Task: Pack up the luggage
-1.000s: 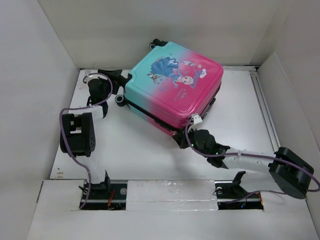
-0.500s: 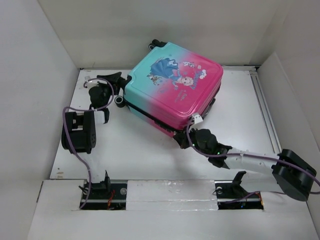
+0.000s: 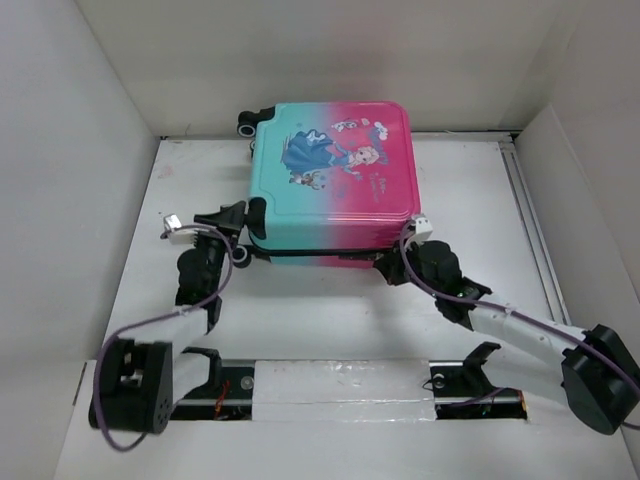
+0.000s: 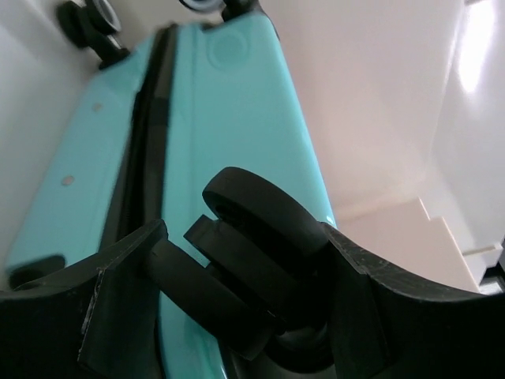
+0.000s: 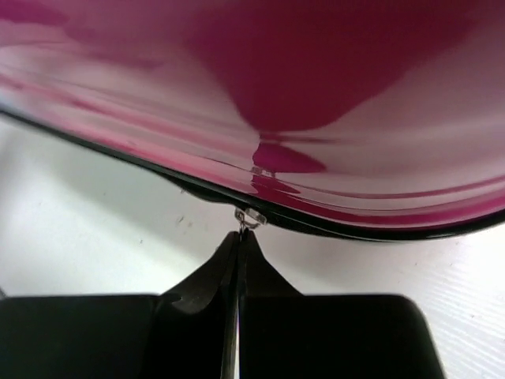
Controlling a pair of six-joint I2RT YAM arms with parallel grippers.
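Observation:
The luggage [image 3: 330,170] lies flat and closed at the back of the table, turquoise on the left and pink on the right, its sides square to the walls. My left gripper [image 3: 238,235] is at its near-left corner, shut on one of its black wheels [image 4: 252,260], which fills the gap between the jaws in the left wrist view [image 4: 245,292]. My right gripper [image 3: 392,268] is at the near pink edge. In the right wrist view it [image 5: 239,237] is shut on the small metal zipper pull [image 5: 251,216] on the black zipper line under the pink shell [image 5: 316,79].
White walls close the table in on the left, back and right. A metal rail [image 3: 530,220] runs along the right side. The arms' mounting bar [image 3: 340,385] lies across the near edge. Purple cables hang along both arms. Further luggage wheels [image 3: 245,122] stick out at the back left.
The luggage has turned counterclockwise and now sits square to the walls. My left gripper came round to its near-left corner and closed on a wheel. My right gripper followed, still on the zipper pull.

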